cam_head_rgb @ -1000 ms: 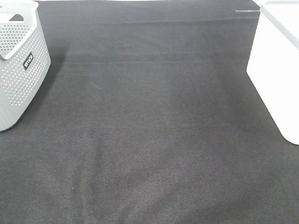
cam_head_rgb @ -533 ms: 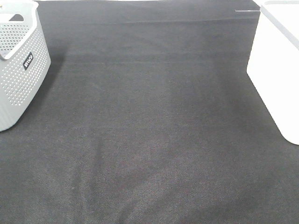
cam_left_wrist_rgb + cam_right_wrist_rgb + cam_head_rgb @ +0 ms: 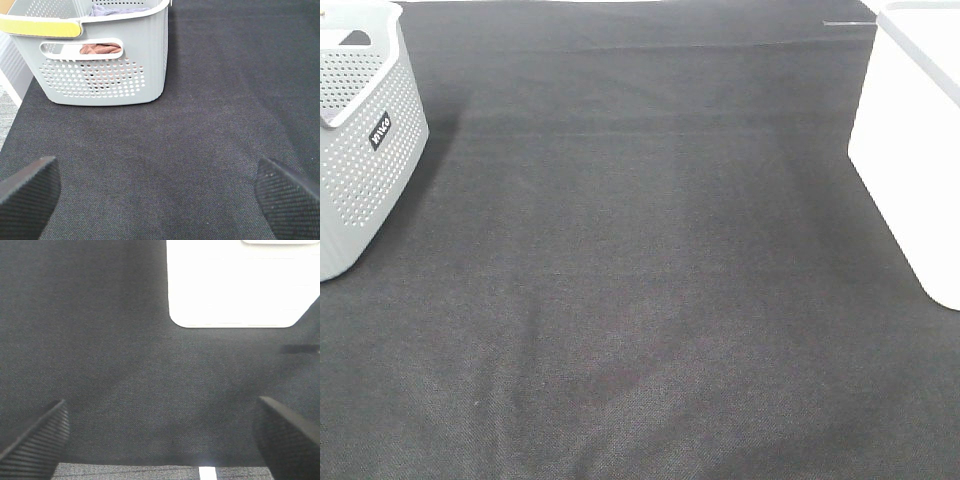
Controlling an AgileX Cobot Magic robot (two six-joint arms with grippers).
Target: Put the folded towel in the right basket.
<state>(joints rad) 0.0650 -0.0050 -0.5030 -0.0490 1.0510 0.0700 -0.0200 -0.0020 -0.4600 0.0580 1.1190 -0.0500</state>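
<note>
Exterior high view: grey basket (image 3: 365, 130) far left, bare dark counter (image 3: 640, 280) in the middle, white right basket (image 3: 915, 140) far right, well apart; no arm in that shot. Left gripper (image 3: 160, 192) fingers spread wide, empty, facing the grey basket; folded towel (image 3: 100, 48) seems to sit inside it, partly hidden. Right gripper (image 3: 160, 432) also wide, empty. Risk: grab snags the rim, or takes the wrong cloth.
</note>
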